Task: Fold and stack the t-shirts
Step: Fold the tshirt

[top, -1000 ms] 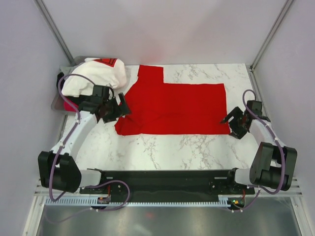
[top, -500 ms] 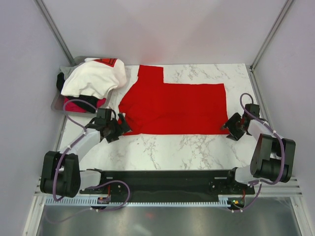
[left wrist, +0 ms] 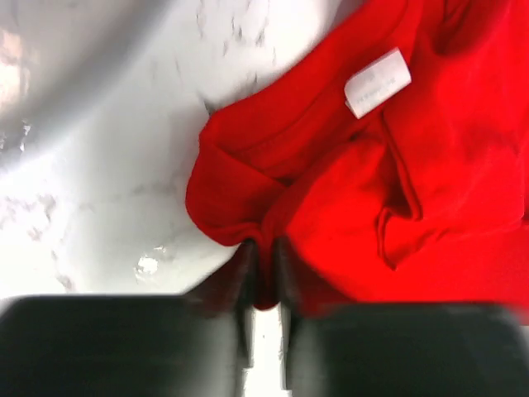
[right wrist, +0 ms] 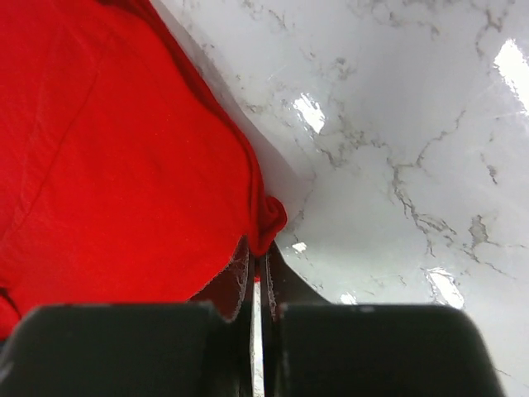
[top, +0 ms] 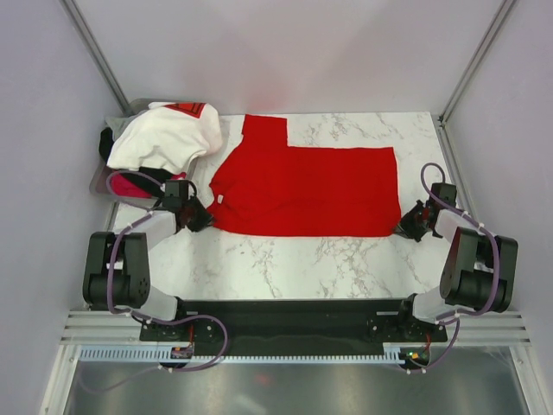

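Here is the plain bright red t-shirt (top: pixel 302 190), spread flat on the white marble counter (top: pixel 346 255), in the middle between the two arms. Its long axis runs left to right. The collar end, with its small white label (left wrist: pixel 378 81), points toward the left arm (top: pixel 143 229), and the straight hem faces the right arm (top: pixel 458 233). One sleeve (top: pixel 263 130) juts toward the far edge.

The left jaws are drawn in narrow and pinch a bunched fold of red cloth at the near shoulder, just beside the collar. The right jaws are squeezed tight on the near hem corner, and a little nub of fabric pokes out past the tips.

The red t-shirt looks light, thin and limp, so it should drape and sag wherever it isn't supported. Corners and seams are the sensible places to hold it, because the doubled cloth gives the pads something to bite. Both pinches are shallow, so a quick lift could let the fabric slip free.

At the far left, a white crumpled t-shirt with a red mark (top: pixel 164 138) tops a heap on the grey metal tray (top: pixel 98 183). A magenta-pink t-shirt (top: pixel 130 184) and a black t-shirt (top: pixel 106 143) peek out beneath it, and all three are unfolded.
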